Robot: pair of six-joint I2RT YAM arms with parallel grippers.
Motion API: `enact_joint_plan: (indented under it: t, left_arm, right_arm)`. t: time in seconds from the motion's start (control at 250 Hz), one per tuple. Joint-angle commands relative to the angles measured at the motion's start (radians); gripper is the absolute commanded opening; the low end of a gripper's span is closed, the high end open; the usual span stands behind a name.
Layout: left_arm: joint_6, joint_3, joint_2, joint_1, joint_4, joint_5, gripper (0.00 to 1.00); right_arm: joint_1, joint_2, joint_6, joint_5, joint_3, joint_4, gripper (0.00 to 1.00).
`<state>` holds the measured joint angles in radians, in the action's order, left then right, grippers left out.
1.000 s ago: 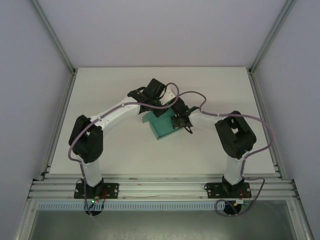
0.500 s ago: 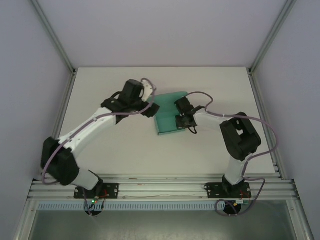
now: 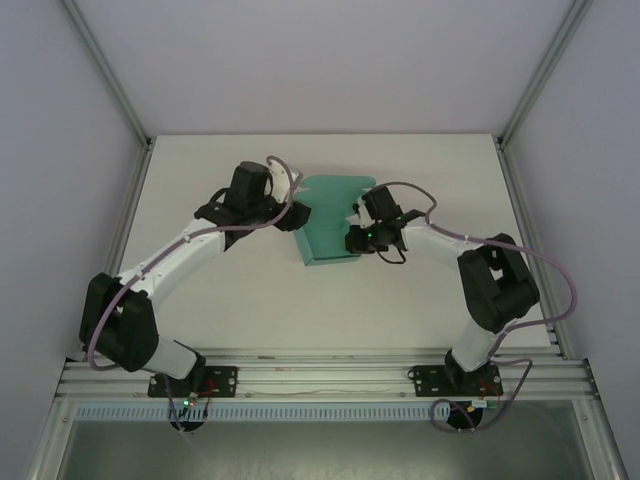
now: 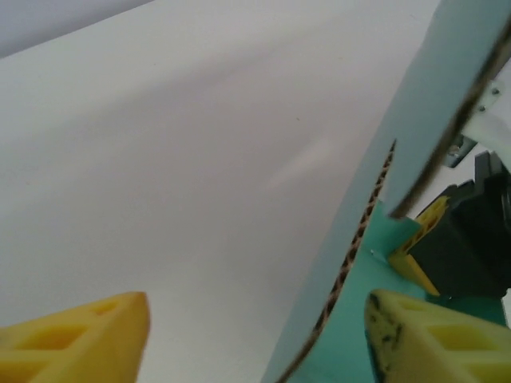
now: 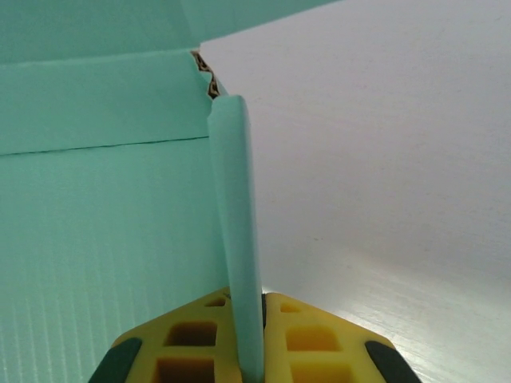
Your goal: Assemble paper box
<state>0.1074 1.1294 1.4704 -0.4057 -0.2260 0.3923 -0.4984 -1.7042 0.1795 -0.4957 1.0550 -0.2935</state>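
Right end effector [image 5: 246, 307] is clamped on an upright side flap of the paper box [image 3: 328, 228], its yellow fingers [image 5: 311, 335] pressed together with the teal card sandwiched between them. Left end effector [image 4: 255, 327] sits at the box's left edge with its jaws spread wide. The corrugated card edge runs up between them, and I can't tell if either side touches it. The box is partly folded and lies on the white table [image 3: 450, 180], with a wavy-edged flap on its far side.
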Motion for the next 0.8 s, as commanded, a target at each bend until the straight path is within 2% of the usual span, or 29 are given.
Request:
enact_joint_plan:
  t: [0.0,0.116,0.156,0.252,0.392,0.504,0.58,0.795]
  left_arm:
    - [0.009,0.036,0.034,-0.001,0.04,0.09,0.53]
    - [-0.002,0.064,0.054,-0.001,0.043,0.112,0.18]
    - [-0.009,0.065,0.052,-0.002,0.054,0.12,0.0]
    - [-0.009,0.058,0.032,-0.002,0.08,0.129,0.0]
    - [-0.008,0.041,0.0,-0.002,0.102,0.138,0.0]
    - [-0.017,0.039,-0.011,-0.003,0.108,0.156,0.0]
    - [-0.021,0.034,-0.016,-0.002,0.112,0.155,0.0]
    - [-0.021,0.024,-0.011,-0.002,0.131,0.149,0.0]
  right_arm:
    - [-0.002,0.029,-0.005,-0.068,0.009,0.041,0.0]
    - [-0.003,0.019,-0.007,-0.085,0.016,0.028,0.0]
    - [-0.003,0.013,-0.017,-0.061,0.02,0.008,0.0]
    - [-0.005,-0.005,-0.033,0.018,0.039,-0.048,0.0]
    - [-0.054,-0.052,-0.061,0.331,0.106,-0.186,0.0]
    - [-0.076,-0.112,-0.037,0.432,0.155,-0.235,0.0]
    - [-0.102,-0.133,0.004,0.551,0.17,-0.245,0.0]
    - [-0.105,-0.118,0.055,0.607,0.167,-0.205,0.0]
